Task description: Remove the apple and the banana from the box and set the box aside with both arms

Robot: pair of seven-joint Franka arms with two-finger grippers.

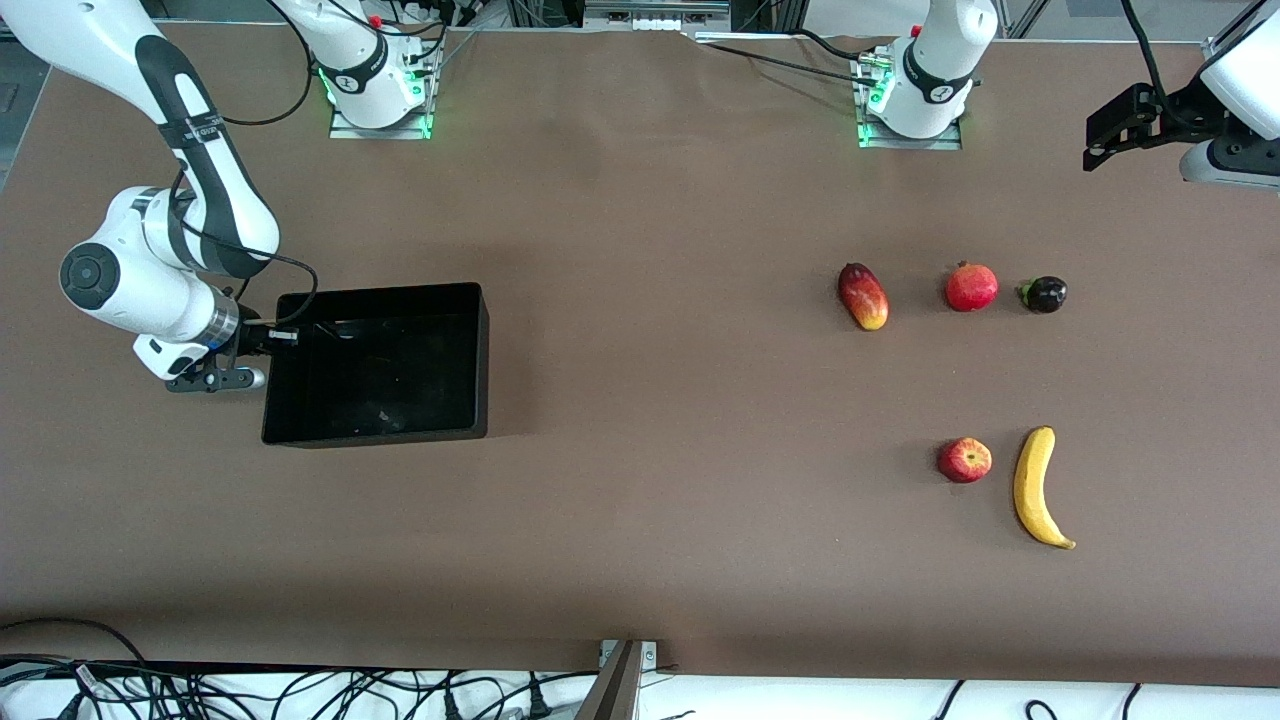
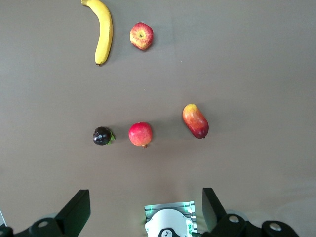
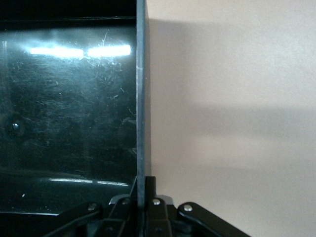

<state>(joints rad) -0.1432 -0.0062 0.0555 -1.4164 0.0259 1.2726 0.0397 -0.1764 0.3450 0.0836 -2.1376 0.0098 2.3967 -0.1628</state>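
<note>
I have the right gripper (image 1: 262, 338) down at the box (image 1: 380, 365), its fingers (image 3: 150, 190) clamped together on the thin wall at the right arm's end of the surface (image 1: 640, 500). The right wrist view shows the wall edge running straight up from between the pads, and the tray looks empty.

The apple (image 1: 964, 460) and the banana (image 1: 1040, 487) are already out, lying just beside each other toward the left arm's end, nearer the front camera than the mango (image 1: 863, 296), the pomegranate (image 1: 971, 287) and a small dark fruit (image 1: 1045, 294). So by my reading the box is already moved aside, and only letting go and backing off is left.

The left gripper (image 1: 1110, 135) waits high over the left arm's end, fingers (image 2: 76, 212) spread apart and holding nothing, well apart from the box.

My worries from here:
- With only one wall pinched, a drag while letting go could pivot the tray around that grip (the glossy plastic looks slippery).
- A lift before the fingers open might flex the thin wall and let it slide out of the pads.
- The task wants both arms, but the left arm need not cross to the box now; a low path risks knocking the fruit rows.
</note>
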